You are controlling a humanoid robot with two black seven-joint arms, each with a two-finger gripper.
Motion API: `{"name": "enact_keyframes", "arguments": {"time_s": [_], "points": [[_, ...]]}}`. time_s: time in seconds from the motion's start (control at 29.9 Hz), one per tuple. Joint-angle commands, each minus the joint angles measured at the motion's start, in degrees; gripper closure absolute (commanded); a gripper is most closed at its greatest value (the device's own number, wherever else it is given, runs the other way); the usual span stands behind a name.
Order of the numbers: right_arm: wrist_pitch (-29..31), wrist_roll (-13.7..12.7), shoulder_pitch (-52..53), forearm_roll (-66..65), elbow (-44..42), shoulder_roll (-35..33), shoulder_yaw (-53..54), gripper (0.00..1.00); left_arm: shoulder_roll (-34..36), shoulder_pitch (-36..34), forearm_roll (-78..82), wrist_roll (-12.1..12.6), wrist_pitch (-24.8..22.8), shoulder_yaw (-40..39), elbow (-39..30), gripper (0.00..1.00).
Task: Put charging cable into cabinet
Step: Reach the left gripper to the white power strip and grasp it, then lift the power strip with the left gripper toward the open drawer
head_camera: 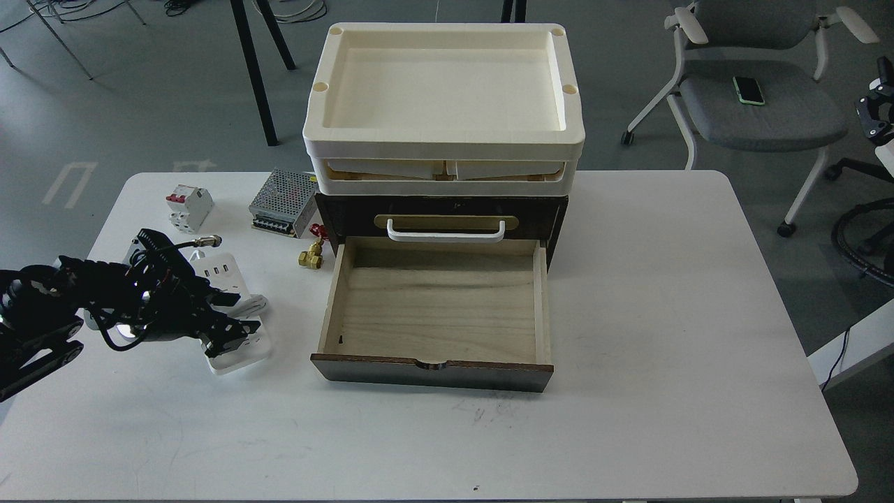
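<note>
The charging cable (246, 309), a white flat power strip with its cord coiled around the middle, lies on the table left of the cabinet. My left gripper (229, 337) is down on its middle with the fingers apart on either side of the coiled cord, and the strip rests on the table. The cabinet (447, 209) is dark brown, and its lower drawer (436, 307) is pulled out and empty, showing pale wood. A small dark part at the right edge (876, 112) looks like my right gripper, too small to read.
Two stacked cream trays (443, 143) sit on top of the cabinet. A perforated metal box (283, 202), a white circuit breaker (188, 207) and a brass fitting (311, 257) lie behind the strip. A chair with a phone (749, 91) stands beyond the table.
</note>
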Motion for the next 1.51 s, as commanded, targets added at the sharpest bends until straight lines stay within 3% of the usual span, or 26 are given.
{"name": "enact_keyframes", "arguments": {"time_s": [0.0, 0.1, 0.23, 0.3, 0.6, 0.84, 0.94, 1.17, 1.34, 1.47], "points": [[0.0, 0.02, -0.11, 0.0, 0.0, 0.0, 0.0, 0.0, -0.04, 0.49, 0.09, 0.0, 0.09, -0.02, 0.97, 0.46], [0.0, 0.02, -0.11, 0.0, -0.17, 0.0, 0.0, 0.0, -0.04, 0.93, 0.09, 0.0, 0.18, -0.02, 0.97, 0.58], [0.0, 0.02, -0.2, 0.0, -0.17, -0.08, 0.09, 0.0, -0.56, 1.37, 0.87, 0.0, 3.68, -0.02, 2.11, 0.93], [0.0, 0.02, -0.46, 0.0, -0.17, -0.08, 0.09, 0.0, -0.48, 1.29, 1.32, 0.0, 4.83, -0.02, 2.55, 0.98], [0.0, 0.02, -1.34, 0.0, -0.17, -0.26, 0.18, 0.0, 0.93, 0.84, 0.88, 0.0, 6.42, -0.28, 2.55, 1.0], [0.0, 0.02, -1.69, 0.0, -0.26, -0.96, 0.79, 0.0, 7.07, 0.32, -3.85, 0.0, 7.74, -2.92, -1.39, 1.0], [0.0, 0.02, -1.69, 0.0, -0.44, -0.96, 1.5, 0.0, 12.69, -0.12, -8.42, 0.0, 7.56, -3.09, -7.09, 1.0], [0.0, 0.02, -1.69, 0.0, -0.53, -0.87, 1.5, 0.0, 27.55, -0.56, -18.36, 0.0, 6.95, -5.29, -31.35, 1.0], [0.0, 0.02, -1.69, 0.0, -0.53, -0.87, 1.5, 0.0, 28.18, -0.82, -24.95, 0.0, 5.81, -6.7, -37.43, 1.0], [0.0, 0.02, -1.78, -0.09, -0.7, -0.87, 1.5, 0.0, 24.23, -1.18, -28.12, 0.0, 3.09, -7.05, -39.63, 0.99]]}}
